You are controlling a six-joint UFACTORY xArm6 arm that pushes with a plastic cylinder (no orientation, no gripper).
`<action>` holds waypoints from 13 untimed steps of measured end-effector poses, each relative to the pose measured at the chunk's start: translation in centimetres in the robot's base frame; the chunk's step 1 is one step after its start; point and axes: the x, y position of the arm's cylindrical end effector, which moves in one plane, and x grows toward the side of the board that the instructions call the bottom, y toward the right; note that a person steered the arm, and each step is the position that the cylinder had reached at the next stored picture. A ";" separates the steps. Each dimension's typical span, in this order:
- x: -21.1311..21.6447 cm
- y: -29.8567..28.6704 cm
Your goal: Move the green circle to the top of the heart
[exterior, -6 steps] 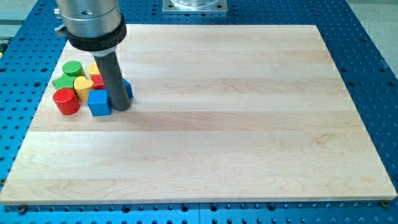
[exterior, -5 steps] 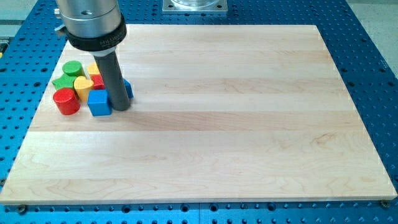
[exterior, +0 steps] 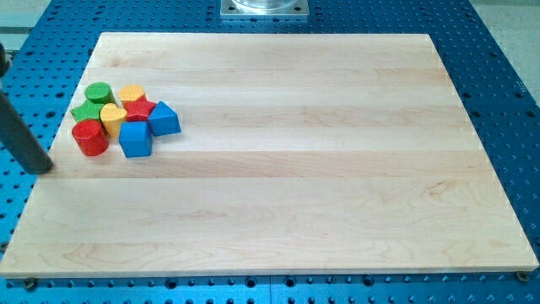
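My tip (exterior: pixel 42 169), a plain rod without fingers, sits off the counter (exterior: pixel 278 169), left and below the green circle (exterior: pixel 99 91), which touches the yellow heart (exterior: pixel 113 116)

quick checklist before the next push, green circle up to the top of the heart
1. My tip in view: ok, at the view's left, off the board's edge.
2. Tip apart from every block: ok.
3. Green circle found: ok, at the cluster's top left.
4. Yellow heart found: ok, just below the circle.
5. Circle already at the heart's top: cannot tell, it sits up and left.
6. Open lane to the circle: not ok, red cylinder is nearest the tip.
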 end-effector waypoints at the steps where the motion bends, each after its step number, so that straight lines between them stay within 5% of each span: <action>1: -6.6 0.0; 2: -13.7 0.0; 3: -15.3 0.0; 9: -9.4 5.3; 10: -12.4 5.3; 13: -9.9 8.2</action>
